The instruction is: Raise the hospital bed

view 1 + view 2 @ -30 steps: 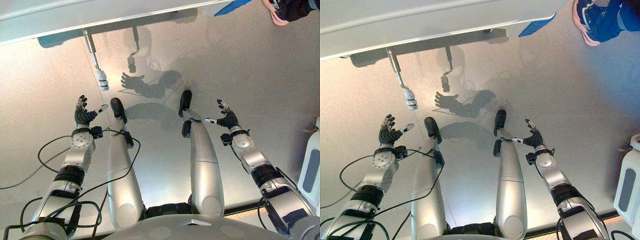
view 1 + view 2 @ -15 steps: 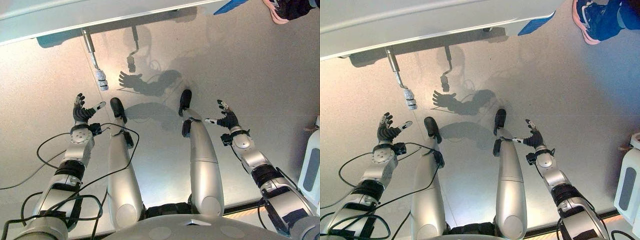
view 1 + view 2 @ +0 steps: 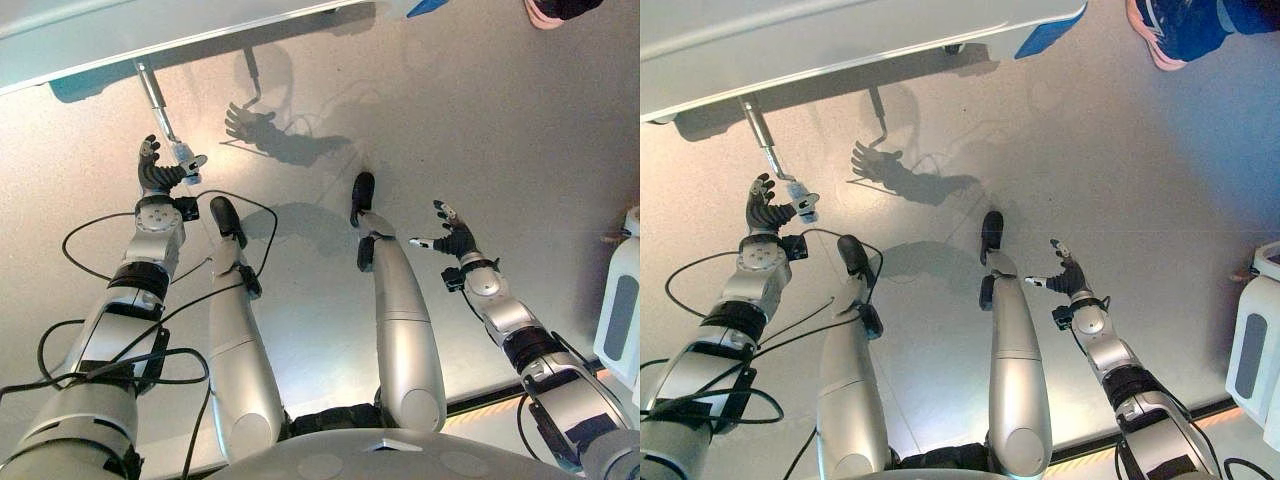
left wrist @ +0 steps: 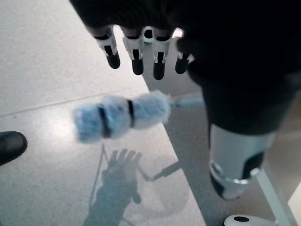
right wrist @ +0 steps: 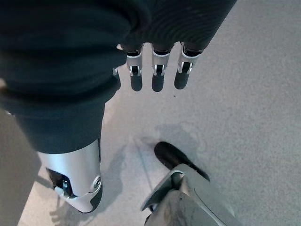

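Observation:
The hospital bed's pale frame (image 3: 150, 35) runs along the far edge. A metal crank rod (image 3: 153, 90) slants down from under it and ends in a pale ringed grip (image 3: 186, 154). My left hand (image 3: 154, 176) is right at that grip, with fingers straight and thumb spread. In the left wrist view the grip (image 4: 120, 115) lies between the fingers (image 4: 137, 59) and the thumb (image 4: 235, 165), with nothing curled round it. My right hand (image 3: 457, 240) hangs open over the floor on the right, far from the crank.
A white container (image 3: 622, 310) stands at the right edge. A person's shoe (image 3: 1170, 30) is at the far right, by a blue part (image 3: 1045, 35) under the bed frame. Grey floor lies between the bed and me.
My left arm has reached forward, bringing the hand from below the crank up to its grip. The view has shifted a little. The right hand has not moved.

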Motion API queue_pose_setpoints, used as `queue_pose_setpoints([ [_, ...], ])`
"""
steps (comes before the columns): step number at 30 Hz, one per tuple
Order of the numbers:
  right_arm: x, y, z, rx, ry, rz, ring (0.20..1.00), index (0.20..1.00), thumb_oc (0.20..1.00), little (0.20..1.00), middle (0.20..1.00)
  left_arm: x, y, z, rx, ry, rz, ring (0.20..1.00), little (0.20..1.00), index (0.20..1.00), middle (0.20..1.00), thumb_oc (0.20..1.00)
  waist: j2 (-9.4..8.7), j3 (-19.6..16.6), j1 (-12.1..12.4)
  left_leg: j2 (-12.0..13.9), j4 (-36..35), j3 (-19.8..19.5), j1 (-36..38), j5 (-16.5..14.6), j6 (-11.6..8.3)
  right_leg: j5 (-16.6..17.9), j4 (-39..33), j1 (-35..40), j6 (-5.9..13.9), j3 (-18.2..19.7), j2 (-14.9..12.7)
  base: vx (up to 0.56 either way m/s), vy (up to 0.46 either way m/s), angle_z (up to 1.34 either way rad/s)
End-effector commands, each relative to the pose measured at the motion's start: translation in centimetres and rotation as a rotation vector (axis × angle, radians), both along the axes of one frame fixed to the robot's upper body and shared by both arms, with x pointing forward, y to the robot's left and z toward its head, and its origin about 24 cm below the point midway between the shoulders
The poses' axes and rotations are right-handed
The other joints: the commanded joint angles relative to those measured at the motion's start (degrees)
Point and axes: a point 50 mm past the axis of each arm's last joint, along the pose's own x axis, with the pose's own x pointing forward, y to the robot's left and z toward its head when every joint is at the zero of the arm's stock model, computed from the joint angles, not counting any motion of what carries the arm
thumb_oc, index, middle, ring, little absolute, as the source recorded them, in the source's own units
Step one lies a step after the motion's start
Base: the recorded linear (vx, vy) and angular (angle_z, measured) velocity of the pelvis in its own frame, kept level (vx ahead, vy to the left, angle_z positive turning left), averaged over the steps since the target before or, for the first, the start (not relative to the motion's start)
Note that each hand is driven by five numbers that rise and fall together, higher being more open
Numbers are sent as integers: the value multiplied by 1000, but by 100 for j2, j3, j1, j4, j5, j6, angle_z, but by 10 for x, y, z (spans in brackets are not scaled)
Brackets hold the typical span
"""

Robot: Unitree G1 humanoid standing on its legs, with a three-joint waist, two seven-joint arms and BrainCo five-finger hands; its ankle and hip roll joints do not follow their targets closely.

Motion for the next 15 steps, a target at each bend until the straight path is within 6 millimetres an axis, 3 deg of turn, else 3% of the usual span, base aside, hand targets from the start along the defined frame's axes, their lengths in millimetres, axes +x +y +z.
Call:
queue_pose_setpoints([
  [1,-6,-6,-1,-6,0,14,1000,1000,1000,1000,1000,-7,24,10,83,13,69,1000,1000,1000,1000,1000,-250,-94,-16,8,162,-140,-505,433,200,582,-349,-58,697,262,-107,13,-11,-4],
  [15,-5,-2,-1,2,1,43,1000,1000,1000,1000,1000,0,26,24,161,31,58,1000,1000,1000,1000,1000,-327,-94,-54,24,333,-206,-770,375,236,537,-190,-298,668,272,-82,3,-3,-2],
])
